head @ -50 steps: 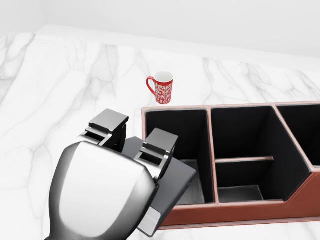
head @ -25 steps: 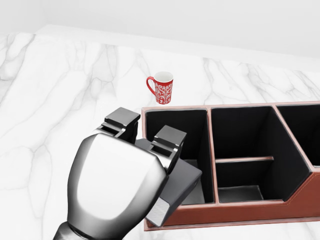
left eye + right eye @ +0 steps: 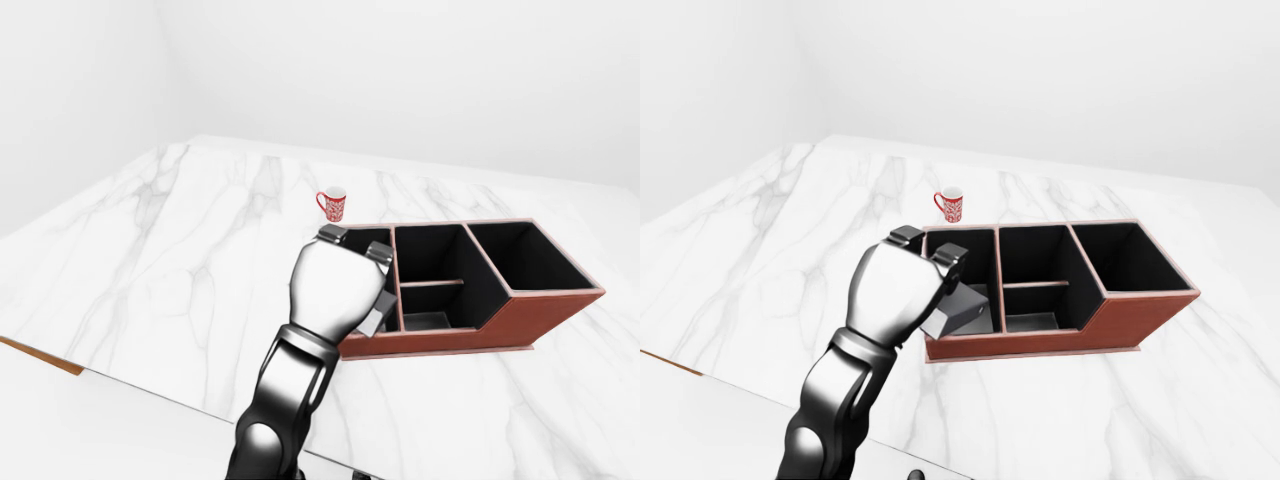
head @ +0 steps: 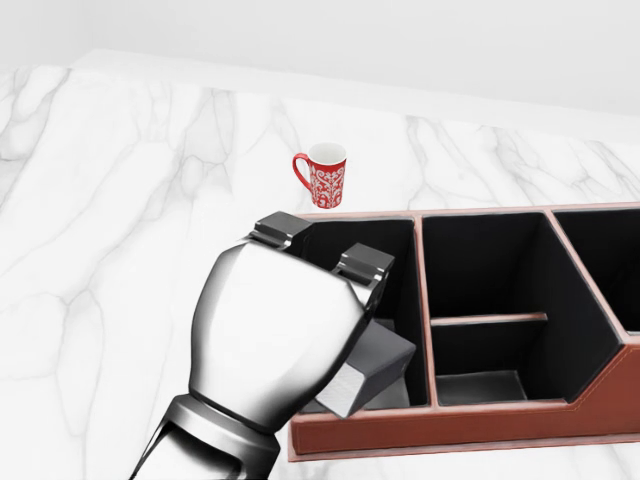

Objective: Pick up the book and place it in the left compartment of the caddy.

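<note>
My left hand is shut on a grey book, and its chrome back hides most of the book. The book's free corner tilts down inside the left compartment of the red-brown caddy; part of the book shows over the caddy's near wall. The right-eye view shows the book leaning into that compartment from the left. The compartments have black lining. My right hand is out of view.
A red patterned mug stands on the marble table just above the caddy's left corner. The caddy's middle section has a low divider, and a third compartment lies at the right.
My left hand has carried the book to the right, from beside the caddy's left wall to over the left compartment. The caddy and mug have stayed put.
</note>
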